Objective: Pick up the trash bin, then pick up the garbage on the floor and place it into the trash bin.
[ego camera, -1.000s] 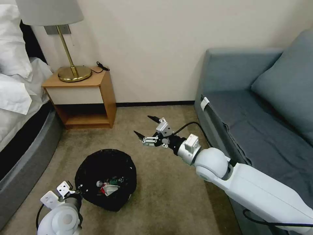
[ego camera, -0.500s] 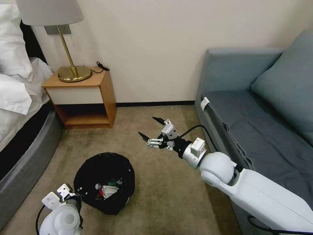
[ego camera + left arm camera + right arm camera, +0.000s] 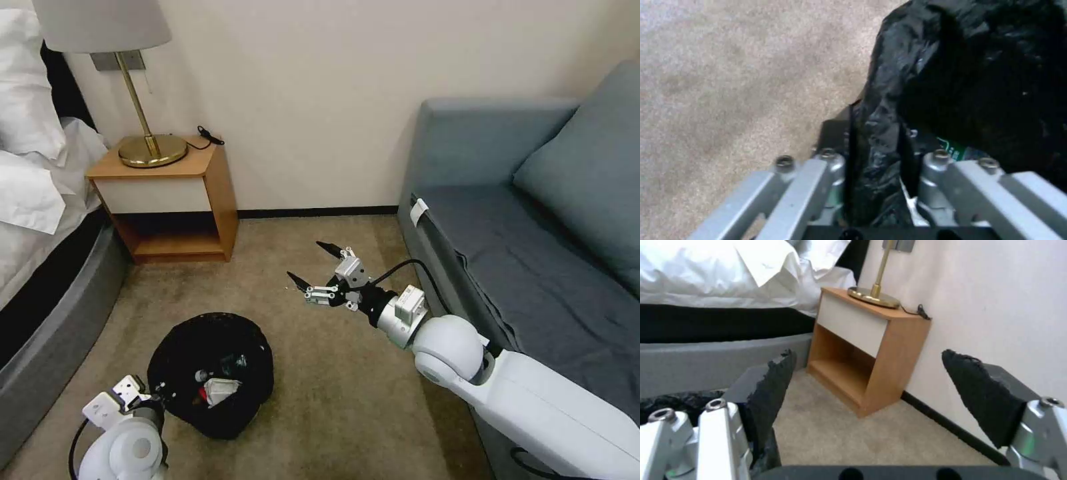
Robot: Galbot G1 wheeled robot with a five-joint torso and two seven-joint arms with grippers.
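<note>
**Black-lined bin drawn closer, right arm backing off with nothing in its grip**

Black plastic marks the trash bin (image 3: 210, 373), which sits low on the left of the head view over the beige carpet (image 3: 333, 400), tipped so its mouth faces up toward the camera. The left gripper (image 3: 876, 166) is opening on the bin's bagged rim: in the left wrist view one dark finger (image 3: 849, 160) lies outside the liner and the other inside, with the crinkled bag between them. Over the last second the bin has slid a little lower and leftward in the head view, toward the robot, while the nightstand (image 3: 173, 200) and sofa (image 3: 520, 253) hold their places (so it is the arm carrying the bin, not the camera shifting).

Inside the bin lie a red-and-white packet (image 3: 217, 388) and a small clear bottle (image 3: 230, 365) with a scrap of green label visible past the left fingers. A few small white bits show on the carpet near the right gripper's fingertips.

The right gripper (image 3: 312, 267) hangs in the air over open carpet, well apart from the bin, its black fingers spread wide and empty. It has drifted rightward and slightly down since a second ago, away from the bin mouth. That reads as a retreat after a drop, and the collecting looks close to finished.
</note>
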